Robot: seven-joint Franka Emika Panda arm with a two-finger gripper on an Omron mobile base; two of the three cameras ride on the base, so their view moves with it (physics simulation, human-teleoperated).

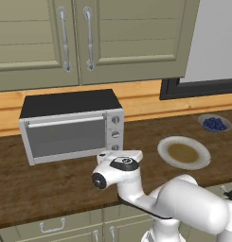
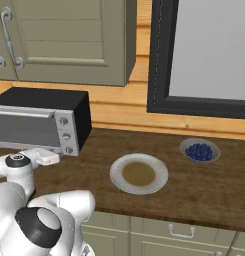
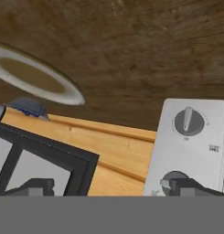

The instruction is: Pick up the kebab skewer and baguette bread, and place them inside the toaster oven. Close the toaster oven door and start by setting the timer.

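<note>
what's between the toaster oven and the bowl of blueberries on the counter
The round cream plate lies between the toaster oven and the blueberry bowl, with bare wood either side, in the right base view.

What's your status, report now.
Gripper open, nothing held, by the toaster oven knobs. Toaster oven door shut. Kebab skewer and baguette bread not located. Plate and berry bowl sit right of the oven, out of the way.

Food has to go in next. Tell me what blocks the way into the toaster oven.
Its own door does: the glass panel stands shut across the front of the toaster oven. The fingers are open, near the knobs, beside the door rather than on its handle.
</note>
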